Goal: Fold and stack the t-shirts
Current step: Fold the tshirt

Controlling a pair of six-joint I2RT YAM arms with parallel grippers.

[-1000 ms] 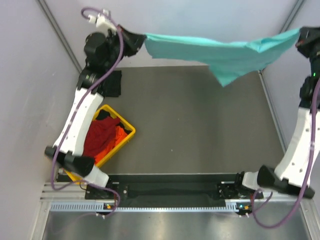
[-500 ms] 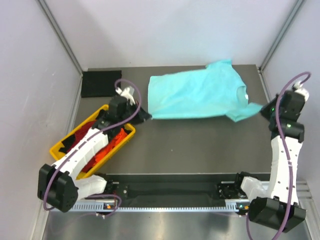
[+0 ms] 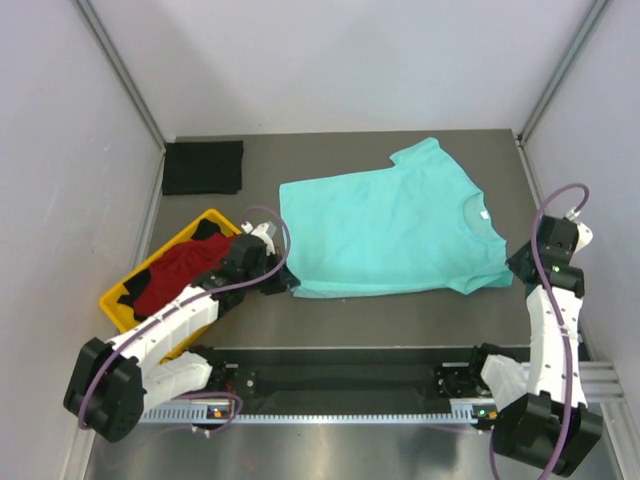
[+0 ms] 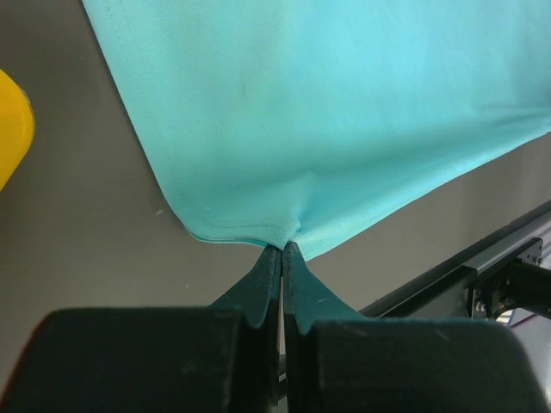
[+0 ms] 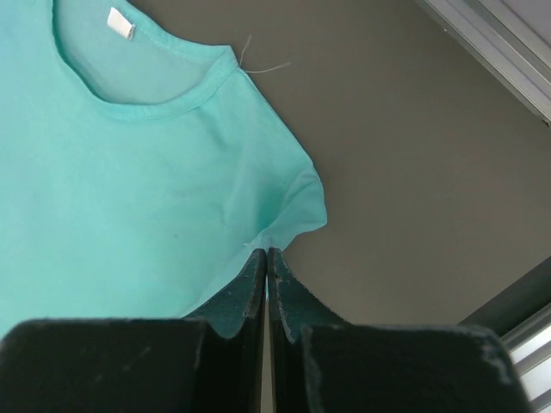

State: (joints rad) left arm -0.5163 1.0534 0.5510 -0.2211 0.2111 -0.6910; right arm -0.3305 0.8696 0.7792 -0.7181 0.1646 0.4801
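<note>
The mint-teal t-shirt lies spread flat on the grey table, neck with white label to the right. My left gripper is shut on its near-left hem corner; in the left wrist view the cloth puckers at the closed tips. My right gripper is shut on the near-right sleeve edge; in the right wrist view the sleeve bunches at the tips. A folded black t-shirt lies at the back left. Red and orange shirts sit in the yellow tray.
The yellow tray stands at the near left, under my left arm; its rim shows in the left wrist view. A black rail runs along the table's near edge. Grey walls close in the left, back and right sides.
Both grippers have come down and toward the near edge with the teal shirt, which went from hanging stretched in the air to lying flat on the table.
</note>
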